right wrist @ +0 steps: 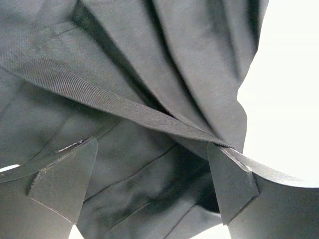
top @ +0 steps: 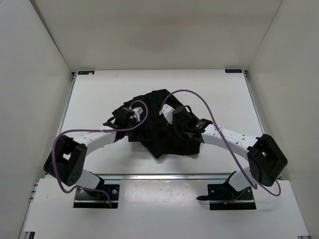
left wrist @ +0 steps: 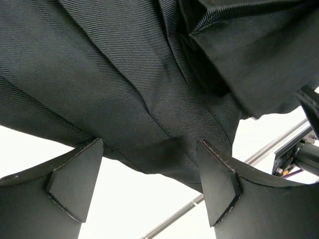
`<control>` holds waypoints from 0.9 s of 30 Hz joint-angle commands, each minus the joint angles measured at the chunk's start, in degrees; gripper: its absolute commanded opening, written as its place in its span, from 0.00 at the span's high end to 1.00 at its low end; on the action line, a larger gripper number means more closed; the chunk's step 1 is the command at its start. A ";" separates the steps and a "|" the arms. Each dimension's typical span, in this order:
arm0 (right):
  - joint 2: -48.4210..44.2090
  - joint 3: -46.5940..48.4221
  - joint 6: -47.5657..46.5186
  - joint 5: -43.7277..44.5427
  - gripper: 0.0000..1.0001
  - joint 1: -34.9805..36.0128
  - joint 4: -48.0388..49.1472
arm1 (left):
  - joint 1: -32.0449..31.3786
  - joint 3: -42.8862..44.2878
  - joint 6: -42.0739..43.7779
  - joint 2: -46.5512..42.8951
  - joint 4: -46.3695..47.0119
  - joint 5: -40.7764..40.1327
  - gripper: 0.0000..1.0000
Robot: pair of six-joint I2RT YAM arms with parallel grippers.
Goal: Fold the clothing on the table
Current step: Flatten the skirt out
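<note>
The clothing (top: 167, 137) is a black, crumpled heap in the middle of the white table (top: 99, 99). My left gripper (top: 119, 115) rests at the heap's left edge and my right gripper (top: 172, 113) sits over its right half. In the left wrist view the left gripper (left wrist: 149, 143) is open, its fingertips (left wrist: 75, 174) just touching the hem of the ribbed clothing (left wrist: 124, 74), with bare table between the fingers. In the right wrist view the right gripper (right wrist: 153, 144) is open, with folds of the clothing (right wrist: 139, 189) lying between its fingers (right wrist: 232, 184) and a hem band crossing the right tip.
White walls close in the table on three sides. A metal rail (top: 164, 175) runs along the near edge, also seen as the rail (left wrist: 224, 174) in the left wrist view, beside part of the right arm (left wrist: 299, 154). Purple cables (top: 199, 97) loop above the cloth.
</note>
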 commanded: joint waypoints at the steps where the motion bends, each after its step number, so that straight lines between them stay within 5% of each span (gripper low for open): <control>1: 1.92 0.31 -4.15 8.03 0.10 0.95 7.13 | 0.72 -0.51 -0.44 -2.69 1.44 1.56 0.14; 11: 2.98 -1.97 -3.72 9.09 0.12 -0.28 15.39 | 1.16 -0.17 0.35 -1.72 1.53 2.97 0.16; 14: 5.26 -0.05 -1.79 5.42 0.42 -2.29 14.79 | 1.24 0.18 0.52 -0.32 1.27 3.49 0.18; 16: 6.31 1.45 1.54 3.30 0.86 -4.13 14.96 | 1.15 0.71 0.87 0.29 0.83 3.76 0.18; 17: 6.49 3.20 4.00 1.64 1.00 -5.45 15.39 | 0.72 0.89 1.22 0.21 0.74 3.32 0.19; 24: 3.78 8.92 8.40 -0.57 1.00 -11.35 14.52 | 0.45 2.91 2.55 2.14 -0.84 2.79 0.20; 27: 2.98 11.03 15.15 -3.98 1.00 -20.63 13.47 | -0.16 4.40 3.42 4.25 -2.07 2.88 0.20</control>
